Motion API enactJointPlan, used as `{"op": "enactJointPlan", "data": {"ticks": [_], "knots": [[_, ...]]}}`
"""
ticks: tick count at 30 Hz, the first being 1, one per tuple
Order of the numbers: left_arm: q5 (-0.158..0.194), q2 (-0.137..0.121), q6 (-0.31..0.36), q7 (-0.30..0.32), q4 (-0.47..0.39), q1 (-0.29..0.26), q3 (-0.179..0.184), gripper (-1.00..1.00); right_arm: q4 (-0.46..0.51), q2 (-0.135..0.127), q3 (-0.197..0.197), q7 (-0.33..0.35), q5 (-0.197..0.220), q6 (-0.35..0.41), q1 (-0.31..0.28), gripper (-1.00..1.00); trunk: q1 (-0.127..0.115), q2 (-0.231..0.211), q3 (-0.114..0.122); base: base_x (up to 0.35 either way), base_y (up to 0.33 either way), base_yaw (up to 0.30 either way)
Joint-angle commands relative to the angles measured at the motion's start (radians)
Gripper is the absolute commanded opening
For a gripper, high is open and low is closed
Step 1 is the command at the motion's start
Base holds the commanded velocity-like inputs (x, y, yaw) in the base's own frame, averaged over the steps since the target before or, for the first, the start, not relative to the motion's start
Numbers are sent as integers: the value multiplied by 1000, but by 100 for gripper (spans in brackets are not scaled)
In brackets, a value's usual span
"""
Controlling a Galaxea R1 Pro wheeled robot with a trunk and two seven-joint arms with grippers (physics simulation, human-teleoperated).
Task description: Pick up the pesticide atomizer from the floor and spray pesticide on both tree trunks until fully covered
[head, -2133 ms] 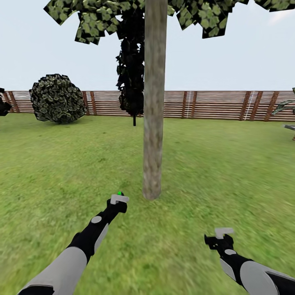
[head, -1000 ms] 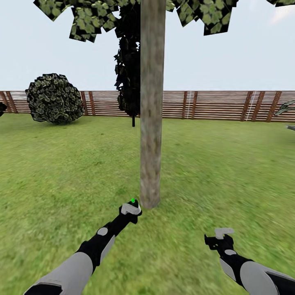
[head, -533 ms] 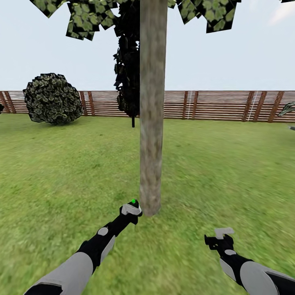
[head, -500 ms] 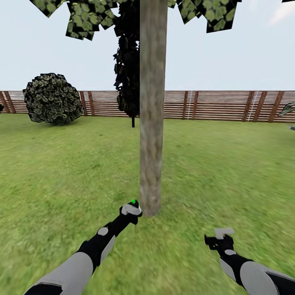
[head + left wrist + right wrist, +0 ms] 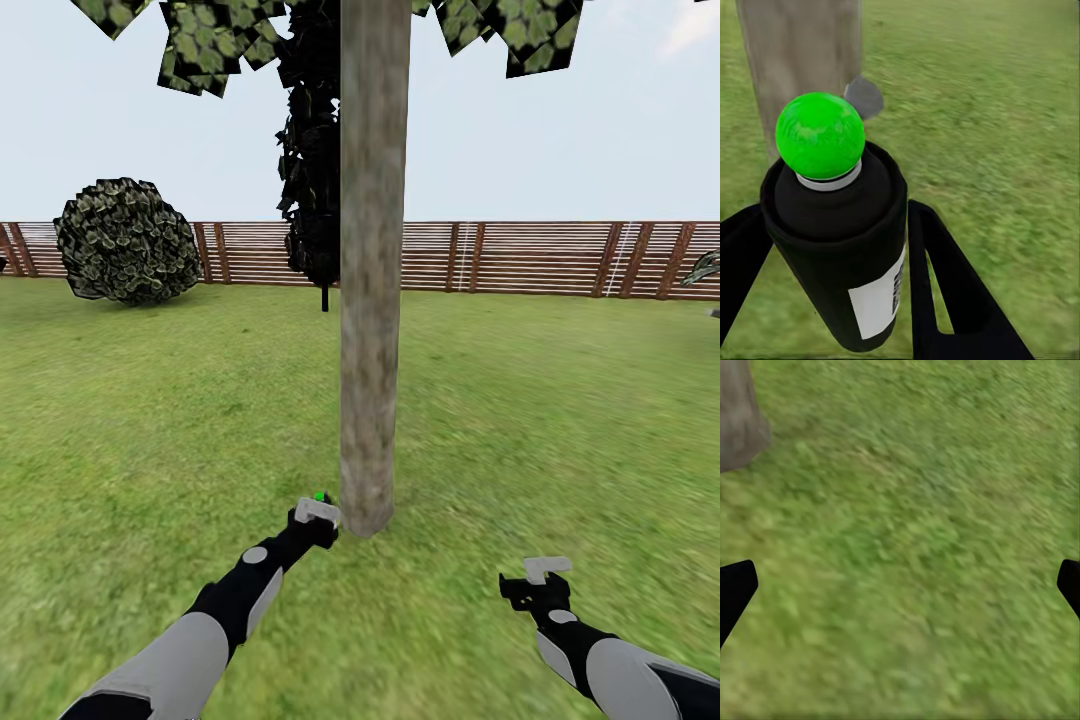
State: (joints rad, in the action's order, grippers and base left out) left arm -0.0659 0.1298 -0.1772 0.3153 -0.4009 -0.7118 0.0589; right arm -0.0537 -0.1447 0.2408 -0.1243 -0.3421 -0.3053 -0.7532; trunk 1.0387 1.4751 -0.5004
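A tree rises straight ahead, its mottled grey-brown tree trunk (image 5: 372, 300) meeting the lawn at the middle of the head view under blotchy leaves (image 5: 210, 45). My left gripper (image 5: 318, 516) is shut on the pesticide atomizer (image 5: 320, 503), held just left of the trunk's base, close to the bark. In the left wrist view the atomizer (image 5: 832, 247) is a dark bottle with a bright green cap, clamped between both fingers (image 5: 945, 300), with the trunk (image 5: 799, 60) right behind it. My right gripper (image 5: 545, 577) hangs open over grass, nothing between its fingertips (image 5: 735, 589).
Green lawn of the garden runs back to a brown slat fence (image 5: 540, 258). A round shrub (image 5: 128, 240) stands at the far left. A dark narrow conifer (image 5: 315, 180) stands behind the trunk. A palm frond (image 5: 705, 268) pokes in at the right edge.
The view has moved closer to the tree, so the trunk looms larger. My left gripper carried the atomizer rightward to the trunk's base. The right arm has held still.
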Motion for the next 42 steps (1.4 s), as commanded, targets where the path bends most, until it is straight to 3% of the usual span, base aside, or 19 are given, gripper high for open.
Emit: {"op": "enactJointPlan", "data": {"ticks": [1, 6, 9, 11, 18, 23, 28, 31, 34, 42], "knots": [[1, 1, 28, -14, -28, 0, 1, -100, 0, 0, 0, 0, 0, 0, 0, 100, 0, 0, 0, 2, 0, 0], [1, 2, 128, -31, -108, 0, 2, -100, 0, -1, 0, 0, -1, 1, 0, 100, 0, 0, 0, 1, 0, 0], [0, 27, 229, -55, -161, 0, 3, -100, 0, 0, 0, 0, -1, 1, 0, 100, 0, 0, 0, 0, 0, 0], [2, 45, 288, -125, -199, 0, 4, -100, 0, 0, 0, 0, 0, 2, 0, 100, 0, 0, 0, 0, 0, 0], [3, 45, 420, -155, -319, 0, 4, -100, 0, 0, 0, 0, -1, 1, 0, 100, 0, 0, 0, 0, 0, 0], [3, 45, 430, -144, -333, 0, 5, -100, 0, 0, 0, 0, 0, 1, 0, 100, 0, 0, 0, 0, 0, 0], [2, 45, 432, 0, -336, 0, 5, -100, 0, 1, 0, 0, -1, 0, 1, 100, 0, 0, 0, 0, 0, 0], [2, 45, 431, 50, -338, 0, 5, -100, 0, 1, 0, 0, -1, 1, 1, 100, 0, 0, 0, 0, 0, 0], [1, 45, 372, 69, -336, 0, 4, -100, 0, 1, 0, 0, 0, 1, 2, 100, 0, 0, 0, 7, 2, 0], [1, 45, 336, 73, -339, 0, 5, -100, 0, 0, 0, 0, 0, 0, 2, 100, 0, 0, 0, 124, 15, 0]]}}
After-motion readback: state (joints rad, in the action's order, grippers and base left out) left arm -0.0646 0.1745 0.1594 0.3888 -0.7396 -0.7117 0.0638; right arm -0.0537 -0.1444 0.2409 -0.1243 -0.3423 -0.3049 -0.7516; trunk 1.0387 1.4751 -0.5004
